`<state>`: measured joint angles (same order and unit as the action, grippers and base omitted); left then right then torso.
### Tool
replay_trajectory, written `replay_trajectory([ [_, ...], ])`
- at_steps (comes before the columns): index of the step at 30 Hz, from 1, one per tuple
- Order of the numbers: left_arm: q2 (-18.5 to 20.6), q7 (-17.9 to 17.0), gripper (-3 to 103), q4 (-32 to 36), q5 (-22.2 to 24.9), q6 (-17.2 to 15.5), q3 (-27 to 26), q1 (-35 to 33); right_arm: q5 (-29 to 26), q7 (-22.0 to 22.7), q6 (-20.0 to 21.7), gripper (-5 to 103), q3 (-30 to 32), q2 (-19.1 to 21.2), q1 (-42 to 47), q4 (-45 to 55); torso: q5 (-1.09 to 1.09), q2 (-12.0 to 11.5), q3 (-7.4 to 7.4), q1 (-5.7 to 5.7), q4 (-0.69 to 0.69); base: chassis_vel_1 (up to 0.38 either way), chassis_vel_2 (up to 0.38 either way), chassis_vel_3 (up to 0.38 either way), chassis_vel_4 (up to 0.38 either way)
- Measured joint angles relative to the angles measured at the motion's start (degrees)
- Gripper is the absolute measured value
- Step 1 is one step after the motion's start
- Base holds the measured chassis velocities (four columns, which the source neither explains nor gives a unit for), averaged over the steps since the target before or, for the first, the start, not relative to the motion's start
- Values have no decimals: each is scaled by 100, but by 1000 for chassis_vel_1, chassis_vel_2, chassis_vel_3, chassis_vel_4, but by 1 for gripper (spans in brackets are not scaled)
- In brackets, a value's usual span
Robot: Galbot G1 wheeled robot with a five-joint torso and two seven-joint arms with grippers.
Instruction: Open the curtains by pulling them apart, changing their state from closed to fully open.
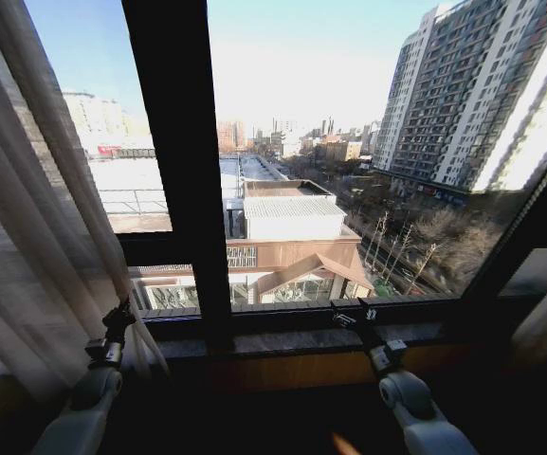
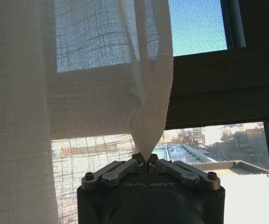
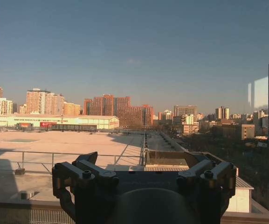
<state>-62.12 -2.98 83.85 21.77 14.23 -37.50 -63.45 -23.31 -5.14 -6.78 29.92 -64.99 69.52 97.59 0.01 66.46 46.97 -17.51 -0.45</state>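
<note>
left panel pinched at its inner edge, window mostly bare

the left gripper [image 1: 121,313] sits at the left end of the window sill [image 1: 292,336], jaws closed on the hanging edge of the curtains [image 1: 36,246]. the sheer panel runs vertically and bunches outward to the left of that gripper, so further opening likely means pulling left. the right gripper [image 1: 349,313] hovers over the sill's middle, jaws spread, holding nothing.

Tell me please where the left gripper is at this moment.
In the head view, the left gripper is low on the left, at the inner edge of the sheer curtain, beside the dark window post; it is shut on a fold.
</note>
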Motion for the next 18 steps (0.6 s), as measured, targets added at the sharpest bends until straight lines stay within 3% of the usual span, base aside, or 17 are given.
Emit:
replay_trajectory([
  [10,-97,-26,0,97,-53,-8,-16,-144,0,0,0,100,0,0,0,0,-2,0,1,-2,1,227,220,-218,-229],
  [18,-104,-40,0,100,-64,25,-69,-177,0,0,0,100,0,0,0,0,0,0,0,-2,2,405,244,-411,-232],
])
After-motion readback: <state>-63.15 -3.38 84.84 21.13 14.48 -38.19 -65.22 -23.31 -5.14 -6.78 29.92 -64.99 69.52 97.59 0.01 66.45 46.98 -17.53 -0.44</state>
